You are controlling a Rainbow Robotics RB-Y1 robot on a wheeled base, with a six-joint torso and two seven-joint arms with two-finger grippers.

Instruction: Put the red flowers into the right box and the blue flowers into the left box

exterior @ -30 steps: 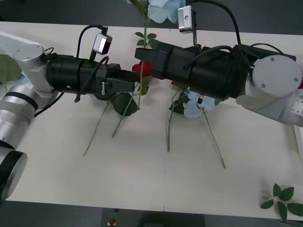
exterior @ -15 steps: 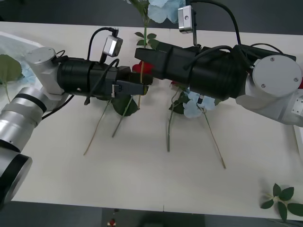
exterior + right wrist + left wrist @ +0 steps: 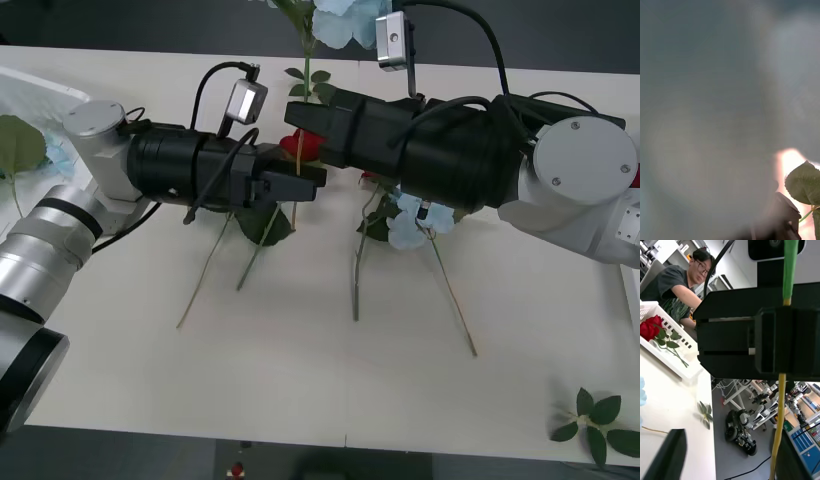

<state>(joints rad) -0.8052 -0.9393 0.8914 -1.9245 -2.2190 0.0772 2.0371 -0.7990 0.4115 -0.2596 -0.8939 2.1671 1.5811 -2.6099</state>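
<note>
Two black tools are seen close together above the pale matte surface (image 3: 300, 380). The right tool (image 3: 298, 113) is clamped on the thin green stem of a fluffy pale-blue fabric flower (image 3: 335, 20), which is held upright. The left tool (image 3: 306, 181) is spread apart, with that stem between its fingers (image 3: 670, 453). Should the right grip be released before the left is closed, the slick, wiry stem could be dropped onto the deep-red fabric rose (image 3: 306, 148) lying beneath. The top-heavy bloom could also be swung askew. The white slotted plastic left box (image 3: 30, 90) is placed well apart, at the surface's left edge.
</note>
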